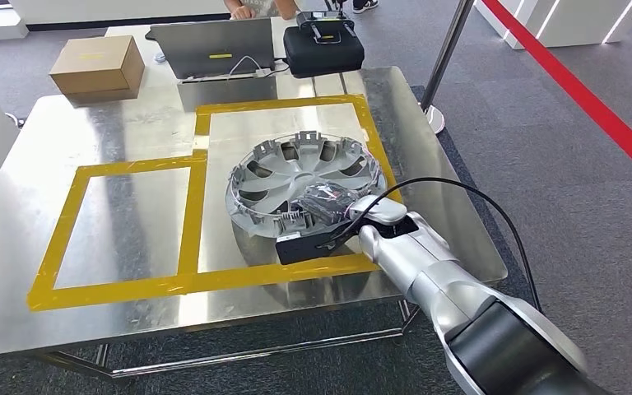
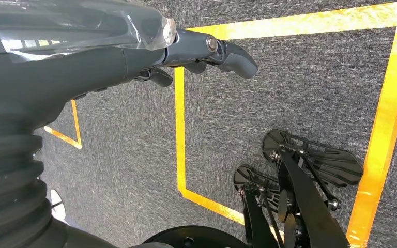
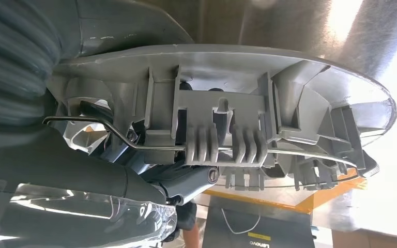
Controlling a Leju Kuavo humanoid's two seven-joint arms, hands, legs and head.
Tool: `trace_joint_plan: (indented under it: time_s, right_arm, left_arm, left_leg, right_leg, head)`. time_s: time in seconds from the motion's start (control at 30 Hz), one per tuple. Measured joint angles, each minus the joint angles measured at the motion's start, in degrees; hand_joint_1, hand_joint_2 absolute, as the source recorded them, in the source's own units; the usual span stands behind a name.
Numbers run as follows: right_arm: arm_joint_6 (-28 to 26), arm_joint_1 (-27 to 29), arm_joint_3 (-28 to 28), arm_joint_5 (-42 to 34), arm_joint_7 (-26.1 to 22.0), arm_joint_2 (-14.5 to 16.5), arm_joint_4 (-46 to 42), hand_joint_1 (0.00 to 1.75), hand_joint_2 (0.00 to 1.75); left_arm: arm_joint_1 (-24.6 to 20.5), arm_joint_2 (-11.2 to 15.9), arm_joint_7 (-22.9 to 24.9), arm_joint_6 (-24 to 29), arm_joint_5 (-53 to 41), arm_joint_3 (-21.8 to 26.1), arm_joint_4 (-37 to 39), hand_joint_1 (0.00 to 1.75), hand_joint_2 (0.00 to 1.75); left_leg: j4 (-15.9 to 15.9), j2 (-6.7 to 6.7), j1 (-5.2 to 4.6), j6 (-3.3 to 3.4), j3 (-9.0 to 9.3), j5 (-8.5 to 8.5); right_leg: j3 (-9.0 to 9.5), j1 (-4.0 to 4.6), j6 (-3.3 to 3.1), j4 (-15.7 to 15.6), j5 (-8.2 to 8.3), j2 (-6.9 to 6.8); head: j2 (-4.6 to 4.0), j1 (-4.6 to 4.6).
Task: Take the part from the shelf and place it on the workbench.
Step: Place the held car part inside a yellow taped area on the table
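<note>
The part, a grey wheel cover [image 1: 304,188], was held tilted, its near side raised off the workbench [image 1: 132,123], inside the yellow tape square [image 1: 292,107] on the cover's side of the table. The right hand [image 1: 329,206] was at its near rim, fingers hooked on the rim. It looked like only lowering the cover flat and letting go were left; the left hand [image 2: 207,51] hung low, holding nothing, fingers partly curled.
</note>
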Motion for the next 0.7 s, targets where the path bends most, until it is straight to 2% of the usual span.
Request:
trace_joint_plan:
  time_s: [0.1, 0.33, 0.57, 0.7]
  right_arm:
    - [0.2, 0.2, 0.0, -0.2, 0.0, 0.0, 0.4, 0.00, 0.00]
    - [-0.3, 2.8, 0.3, -0.4, 0.1, 0.4, 1.6, 0.00, 0.00]
    - [-5.7, 3.6, 0.3, -0.3, -0.8, 0.8, 2.1, 0.00, 0.00]
    - [-9.1, 3.6, -0.1, -1.0, -1.5, 1.4, 2.3, 0.00, 0.00]
  left_arm:
    - [0.0, 0.0, 0.0, 0.0, 0.0, 0.0, 0.0, 0.00, 1.75]
    - [-0.2, 0.0, 1.0, 1.6, -0.1, 0.0, 0.0, 0.00, 1.75]
    - [-0.2, 0.0, 1.0, 2.5, -0.1, 0.0, 0.0, 0.00, 1.75]
    - [-0.2, 0.0, 0.9, 2.6, -0.5, 0.0, 0.0, 0.00, 0.00]
  left_leg:
    - [0.0, -0.01, 0.00, 0.00, 0.02, 0.00]
    - [0.0, -0.12, 0.00, -0.01, -0.09, 0.01]
    - [0.0, -0.13, 0.00, -0.01, -0.24, 0.00]
    - [0.0, -0.12, 0.00, -0.01, -0.27, 0.00]
  right_leg:
    - [0.01, 0.01, 0.00, 0.0, 0.00, -0.01]
    - [-0.06, 0.01, 0.00, 0.0, 0.00, -0.09]
    - [-0.21, 0.01, 0.00, 0.0, 0.00, -0.09]
    - [-0.23, 0.01, 0.00, 0.0, -0.01, -0.09]
  head:
    - [0.00, -0.01]
    - [0.00, 0.00]
    - [0.00, 0.00]
    - [0.00, 0.01]
